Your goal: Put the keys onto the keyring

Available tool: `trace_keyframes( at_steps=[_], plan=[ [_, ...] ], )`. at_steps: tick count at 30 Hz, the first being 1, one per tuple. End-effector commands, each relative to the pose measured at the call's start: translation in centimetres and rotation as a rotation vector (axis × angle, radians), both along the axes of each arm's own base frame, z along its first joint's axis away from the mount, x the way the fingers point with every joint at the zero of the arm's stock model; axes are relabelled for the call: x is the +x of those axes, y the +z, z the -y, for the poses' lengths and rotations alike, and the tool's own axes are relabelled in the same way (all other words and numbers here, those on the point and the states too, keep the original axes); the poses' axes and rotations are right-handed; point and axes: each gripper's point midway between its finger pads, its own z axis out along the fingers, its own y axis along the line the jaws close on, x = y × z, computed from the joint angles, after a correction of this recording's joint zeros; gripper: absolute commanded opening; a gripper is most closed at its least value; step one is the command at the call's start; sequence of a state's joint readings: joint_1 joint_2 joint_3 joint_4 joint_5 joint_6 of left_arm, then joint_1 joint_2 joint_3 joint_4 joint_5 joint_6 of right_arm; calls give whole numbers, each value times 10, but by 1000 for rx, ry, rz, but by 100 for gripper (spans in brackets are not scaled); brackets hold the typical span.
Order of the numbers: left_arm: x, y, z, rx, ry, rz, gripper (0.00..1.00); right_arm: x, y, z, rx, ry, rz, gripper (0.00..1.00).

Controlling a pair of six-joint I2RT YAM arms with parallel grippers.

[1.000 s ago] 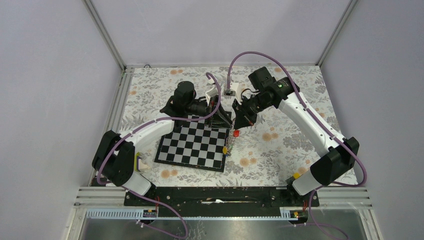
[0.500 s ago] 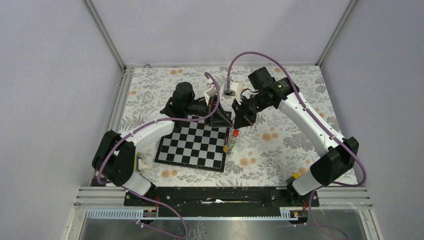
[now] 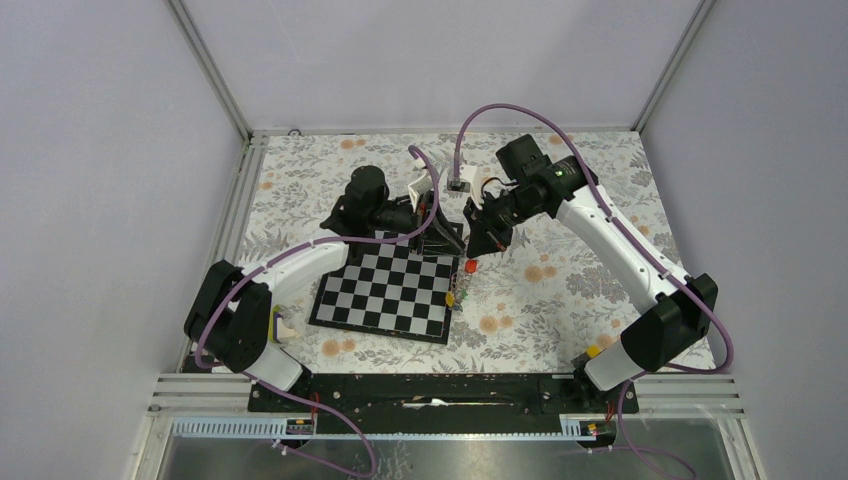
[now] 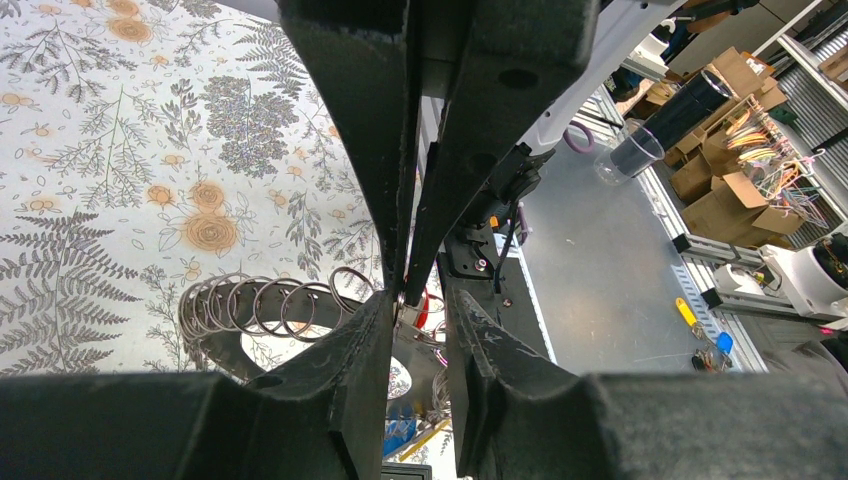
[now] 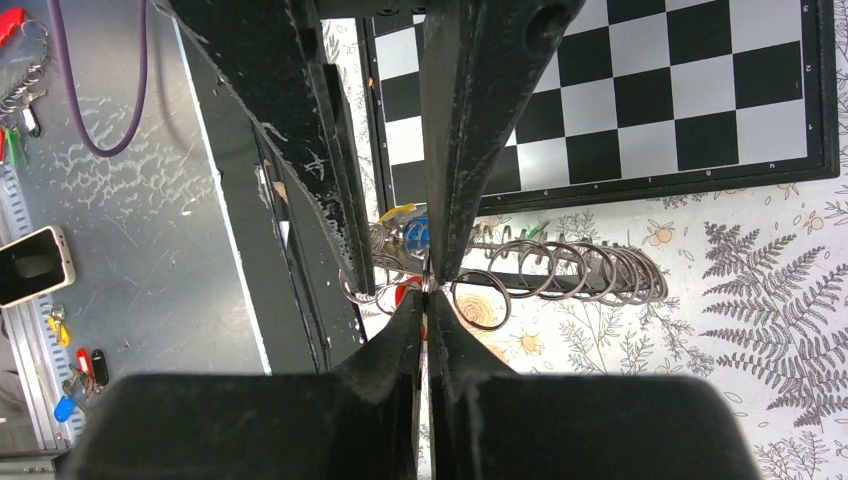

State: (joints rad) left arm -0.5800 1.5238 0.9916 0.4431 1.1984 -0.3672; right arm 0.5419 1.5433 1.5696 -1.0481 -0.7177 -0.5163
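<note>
My two grippers meet tip to tip above the right edge of the chessboard [image 3: 385, 290]. My right gripper [image 5: 428, 292] is shut on a thin grey wire of the keyring [image 5: 565, 270], whose loops fan out in a row along a black bar. They show in the left wrist view too [image 4: 260, 305]. My left gripper [image 4: 425, 300] has its jaws a small gap apart, with one fingertip [image 4: 385, 315] touching the wire. The keys hang below the grippers: a red tag [image 3: 470, 267], green [image 3: 462, 290] and yellow [image 3: 450, 298].
The chessboard lies on a flowered cloth [image 3: 560, 270]. A small white wrist camera mount sits behind the grippers. Metal frame rails [image 3: 240, 200] border the table. The arms' purple cables [image 3: 520, 108] loop overhead.
</note>
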Motion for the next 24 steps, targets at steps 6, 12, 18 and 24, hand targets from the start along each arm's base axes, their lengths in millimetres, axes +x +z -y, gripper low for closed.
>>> trace_keyframes(
  at_steps=[6, 12, 18, 24],
  plan=[
    [-5, 13, -3, -45, -18, 69, 24, -6, 21, -4, 78, 16, 44, 0],
    [-5, 12, -3, -43, -21, 64, 17, -4, 23, -4, 83, 12, 44, 0],
    [-5, 12, -3, -41, -19, 58, 15, -3, 23, -2, 91, 4, 40, 0],
    [-5, 11, -3, -37, -16, 52, 18, -2, 26, -1, 105, -4, 39, 0]
  ],
)
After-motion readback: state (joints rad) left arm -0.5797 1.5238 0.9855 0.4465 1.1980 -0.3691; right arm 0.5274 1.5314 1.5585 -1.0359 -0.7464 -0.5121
